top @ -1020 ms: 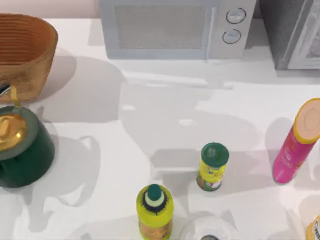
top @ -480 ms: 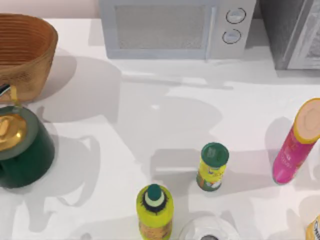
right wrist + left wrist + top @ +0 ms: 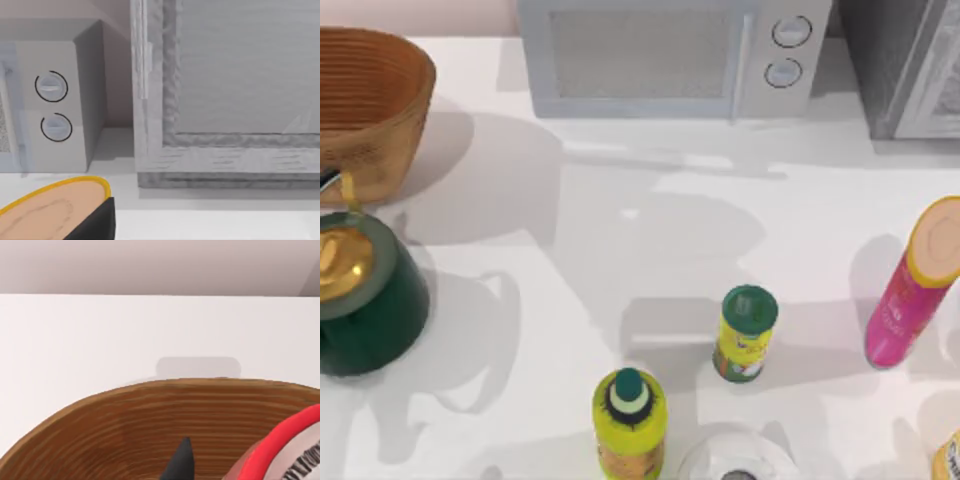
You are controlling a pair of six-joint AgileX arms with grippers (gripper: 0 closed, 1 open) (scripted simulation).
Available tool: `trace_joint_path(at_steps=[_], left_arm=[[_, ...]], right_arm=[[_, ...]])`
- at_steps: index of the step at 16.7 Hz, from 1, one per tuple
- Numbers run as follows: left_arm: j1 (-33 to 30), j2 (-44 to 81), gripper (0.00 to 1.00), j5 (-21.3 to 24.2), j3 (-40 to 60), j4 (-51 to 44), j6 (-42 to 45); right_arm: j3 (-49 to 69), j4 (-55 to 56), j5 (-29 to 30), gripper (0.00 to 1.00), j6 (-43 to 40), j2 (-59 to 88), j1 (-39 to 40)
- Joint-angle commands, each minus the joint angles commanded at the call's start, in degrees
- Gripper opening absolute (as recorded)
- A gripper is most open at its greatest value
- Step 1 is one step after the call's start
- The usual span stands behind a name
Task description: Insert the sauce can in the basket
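Note:
The orange-brown woven basket (image 3: 370,100) stands at the table's far left corner. In the left wrist view its ribbed inner wall (image 3: 150,415) curves just below the camera. The sauce can (image 3: 295,450), with a red rim and a pale label, hangs tilted over the basket's opening, very close to the camera. My left gripper (image 3: 235,470) is shut on it, and one dark fingertip (image 3: 182,460) shows beside the can. My right gripper (image 3: 95,220) is a dark shape at the right wrist view's edge, by the pink tube's tan top (image 3: 55,210).
A dark green pot with a gold lid (image 3: 360,300) sits just in front of the basket. A green-lidded yellow canister (image 3: 745,335), a yellow bottle (image 3: 630,420) and a pink tube (image 3: 915,285) stand toward the front. A microwave (image 3: 670,55) lines the back edge.
The soft shadows across the table's middle shifted a little between one second and half a second ago. They have held still since, and no object on the table has moved.

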Motion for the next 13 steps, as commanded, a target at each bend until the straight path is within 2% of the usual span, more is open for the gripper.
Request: trace_joint_path(at_steps=[7,13], left_arm=[[0.00,0.00,0.98,0.00,0.00,0.00,0.00],[0.00,0.00,1.00,0.00,0.00,0.00,0.00]], right_arm=[[0.00,0.00,0.00,1.00,0.00,0.00,0.00],[0.00,0.00,0.00,1.00,0.00,0.00,0.00]])
